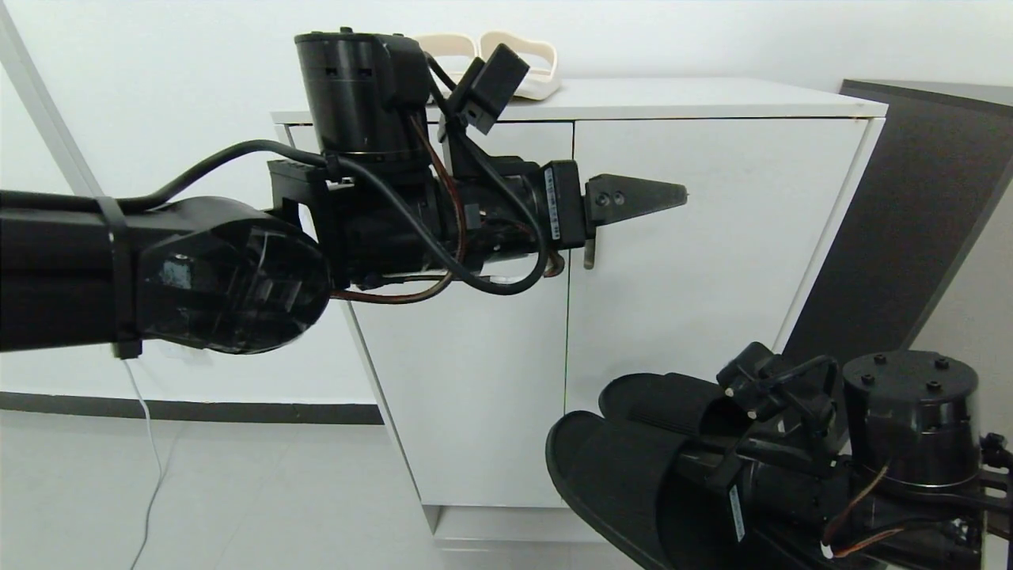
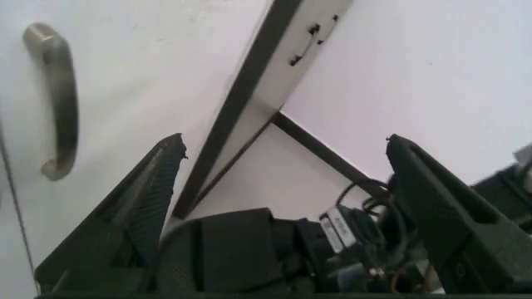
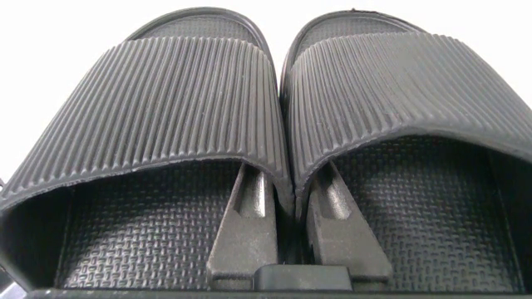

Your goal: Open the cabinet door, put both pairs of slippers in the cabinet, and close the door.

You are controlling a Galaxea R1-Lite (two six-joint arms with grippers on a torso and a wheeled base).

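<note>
So, door shut, one pair in hand

Basically the left claw (image 1: 641, 198) sits spread wide right in front of the white two-door cabinet (image 1: 712, 277). The curved brushed-metal door handle (image 1: 589, 253) is just off its tip at 7 o'clock, but it isn't lined up to hook and pull yet. Down at 5 o'clock the right claw (image 3: 291, 178) is pinched on the black ribbed rubber slippers (image 1: 617, 475), squeezing their two inner walls together so both come as one. The cream moulded slippers (image 1: 491, 55) sit on the cabinet top at 12 o'clock.

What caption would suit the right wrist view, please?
Right gripper clamps the touching inner walls of a black ribbed rubber slipper pair.
</note>
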